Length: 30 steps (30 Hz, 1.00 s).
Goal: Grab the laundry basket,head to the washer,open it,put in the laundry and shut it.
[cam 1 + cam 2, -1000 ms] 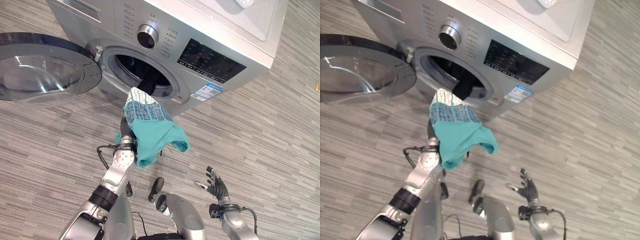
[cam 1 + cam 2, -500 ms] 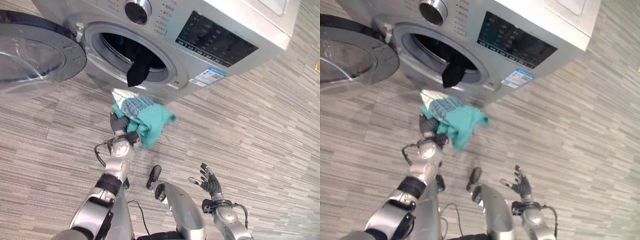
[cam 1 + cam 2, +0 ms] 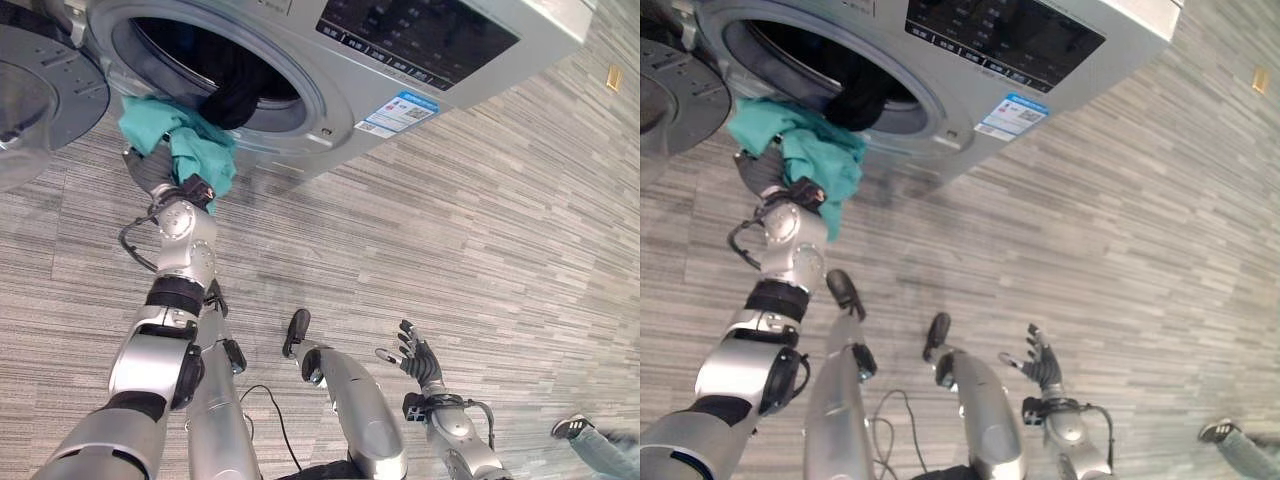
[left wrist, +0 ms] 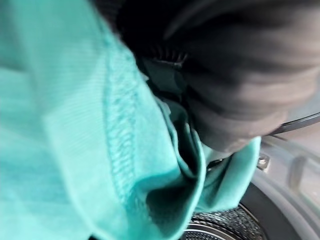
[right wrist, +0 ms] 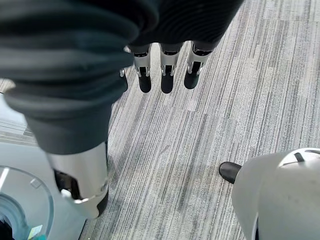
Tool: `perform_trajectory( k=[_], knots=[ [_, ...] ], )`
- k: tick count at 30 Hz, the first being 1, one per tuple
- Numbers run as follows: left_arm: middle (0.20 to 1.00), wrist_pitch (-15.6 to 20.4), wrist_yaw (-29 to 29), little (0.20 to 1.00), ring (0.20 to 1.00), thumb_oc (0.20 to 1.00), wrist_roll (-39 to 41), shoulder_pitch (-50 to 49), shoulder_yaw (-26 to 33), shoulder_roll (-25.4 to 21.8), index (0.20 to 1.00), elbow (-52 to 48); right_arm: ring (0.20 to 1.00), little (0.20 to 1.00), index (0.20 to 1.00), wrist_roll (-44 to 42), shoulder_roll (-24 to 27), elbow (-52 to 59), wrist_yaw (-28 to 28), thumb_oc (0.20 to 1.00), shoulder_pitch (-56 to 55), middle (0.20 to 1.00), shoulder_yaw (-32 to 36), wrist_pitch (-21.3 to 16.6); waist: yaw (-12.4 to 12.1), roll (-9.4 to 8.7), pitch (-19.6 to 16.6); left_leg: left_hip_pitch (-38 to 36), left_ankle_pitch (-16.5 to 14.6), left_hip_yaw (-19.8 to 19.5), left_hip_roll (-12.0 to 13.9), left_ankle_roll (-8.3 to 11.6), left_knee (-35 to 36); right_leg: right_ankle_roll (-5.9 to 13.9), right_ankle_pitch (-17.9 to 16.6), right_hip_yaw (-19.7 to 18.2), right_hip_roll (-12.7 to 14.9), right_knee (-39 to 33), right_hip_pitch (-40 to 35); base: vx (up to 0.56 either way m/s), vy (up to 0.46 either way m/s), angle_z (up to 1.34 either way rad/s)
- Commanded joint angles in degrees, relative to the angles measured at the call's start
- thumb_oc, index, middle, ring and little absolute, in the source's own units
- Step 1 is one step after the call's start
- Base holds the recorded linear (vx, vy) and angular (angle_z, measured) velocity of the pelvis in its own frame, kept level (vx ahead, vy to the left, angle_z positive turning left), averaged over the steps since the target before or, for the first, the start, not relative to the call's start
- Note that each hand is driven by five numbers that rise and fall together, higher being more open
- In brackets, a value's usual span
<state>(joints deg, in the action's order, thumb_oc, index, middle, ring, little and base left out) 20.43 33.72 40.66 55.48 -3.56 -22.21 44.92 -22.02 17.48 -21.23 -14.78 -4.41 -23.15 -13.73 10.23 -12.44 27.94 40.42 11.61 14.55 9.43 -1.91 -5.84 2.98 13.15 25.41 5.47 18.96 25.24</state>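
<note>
Change: teal garment (image 3: pixel 175 140) has moved to the washer (image 3: pixel 330 90) opening, ready to push in.
Eye views: left hand (image 3: pixel 150 172) grips it beside dark laundry (image 3: pixel 235 98).
Right wrist: right hand (image 5: pixel 165 72) relaxed, empty.

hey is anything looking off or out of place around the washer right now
One thing: a black garment hangs out over the lower rim of the washer opening instead of lying inside the drum, so it could catch in the door. The left hand carries teal laundry at the opening; the right hand is open, low.
</note>
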Motion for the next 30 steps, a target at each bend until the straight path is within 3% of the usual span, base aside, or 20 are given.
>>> perform_trajectory(
  k=[1,7,13,17,19,26,29,30],
  knots=[
    [0.2,4.16,0.83,0.2,0.2,0.2,-0.35,6.43,-0.85,-0.64,0.2,0.11,1.0,1.0,1.0,-1.99,2.42,4.47,-0.41,1.0,-0.97,1.0,1.86,-2.57,-0.96,-2.41,0.43,0.94,-8.0,3.06,2.05,4.59,-3.44,-2.09,-1.91,-1.77,0.45,-3.71,-2.15,0.04,0.02,0.0],
    [0.2,5.26,1.24,0.2,0.2,0.2,-0.26,12.61,-2.89,1.35,0.2,-0.53,1.0,1.0,1.0,-1.51,2.8,4.41,-0.84,1.0,-1.4,1.0,2.77,-2.71,1.06,-3.31,-0.65,2.44,-9.36,4.22,1.0,4.09,-3.07,-0.55,-4.16,-2.73,0.39,-7.58,-1.99,0.05,0.047,-0.03],
    [0.2,9.43,4.27,0.2,0.2,0.2,-0.04,13.48,-3.27,12.79,0.2,-10.7,1.0,1.0,1.0,-0.44,1.56,3.34,-3.09,1.0,0.09,1.0,2.79,-1.85,2.44,-4.27,-1.12,2.81,-11.25,6.4,0.12,3.17,-3.0,0.33,-6.05,-4.45,0.34,-11.04,-2.67,0.03,0.057,-0.16],
    [0.2,9.53,5.01,0.2,0.2,0.2,0.58,18.67,-3.41,10.61,0.2,-9.07,1.0,1.0,1.0,-0.65,2.52,4.46,-2.88,1.0,0.32,1.0,2.96,-1.68,3.63,-4.8,-1.36,3.07,-11.89,7.21,0.09,2.95,-2.62,1.34,-7.75,-5.79,0.37,-12.7,-2.49,0.01,0.056,-0.25],
    [0.2,9.82,5.24,0.2,0.2,0.2,1.88,22.59,-3.33,6.84,0.2,-7.29,1.0,1.0,1.0,-1.57,3.19,5.37,-2.41,1.0,0.32,1.0,3.6,-1.81,4.51,-5.19,-1.88,3.47,-12.49,7.53,0.13,2.86,-2.68,2.39,-9.49,-7.07,0.45,-13.75,-2.36,0.0,0.073,-0.28],
    [0.2,9.98,5.59,0.2,0.2,0.2,5.84,26.28,-1.3,0.33,0.2,-3.21,1.0,1.0,1.0,-2.43,4.68,7.11,-1.83,1.0,0.56,1.0,4.6,-1.66,5.38,-6.0,-2.93,4.52,-13.6,8.32,0.37,2.44,-3.48,4.18,-13.02,-9.43,0.47,-15.56,-2.47,0.01,0.057,-0.2],
    [0.2,8.91,6.99,0.2,0.2,0.2,5.65,27.63,-0.87,-6.88,0.2,-1.02,1.0,1.0,1.0,-2.11,7.38,8.9,-0.7,1.0,0.28,1.0,6.01,-1.16,5.51,-6.74,-3.33,4.95,-14.52,9.09,0.71,2.14,-3.95,5.61,-16.1,-10.73,0.64,-17.19,-3.27,0.0,0.062,-0.15],
    [0.2,8.9,6.97,0.2,0.2,0.2,5.67,27.66,-0.88,-6.91,0.2,-0.99,1.0,1.0,1.0,-2.12,7.38,8.91,-0.7,1.0,0.3,1.0,6.0,-1.14,5.51,-6.75,-3.33,4.96,-14.54,9.1,0.72,2.14,-3.97,5.62,-16.12,-10.75,0.64,-17.21,-3.28,0.01,0.026,-0.22]
  ],
)
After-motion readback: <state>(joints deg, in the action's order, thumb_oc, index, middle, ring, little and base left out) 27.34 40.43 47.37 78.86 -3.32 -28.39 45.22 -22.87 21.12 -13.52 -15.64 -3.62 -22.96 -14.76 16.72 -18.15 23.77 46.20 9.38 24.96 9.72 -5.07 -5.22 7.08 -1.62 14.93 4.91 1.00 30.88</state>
